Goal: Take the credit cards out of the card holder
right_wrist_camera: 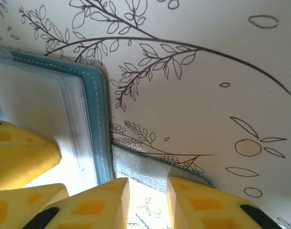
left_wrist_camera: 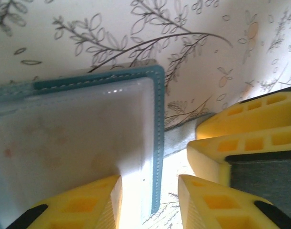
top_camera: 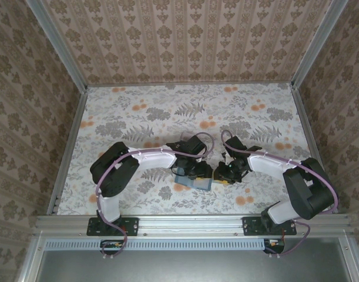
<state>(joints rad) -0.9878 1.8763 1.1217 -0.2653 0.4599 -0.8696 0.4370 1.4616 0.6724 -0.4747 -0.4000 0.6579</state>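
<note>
Teal-blue, stitched and rectangular, the card holder (top_camera: 198, 183) lies on the flower-printed table (top_camera: 138, 111), seen from above under the left gripper (top_camera: 193, 171). From the left wrist, the left gripper's jaws stand apart astride the card holder's edge, and clear plastic sleeves (left_wrist_camera: 74, 138) lie on top. From the right wrist, a grey strap tab (right_wrist_camera: 145, 169) lies at the right gripper's fingertips. I cannot tell whether they pinch it.
</note>
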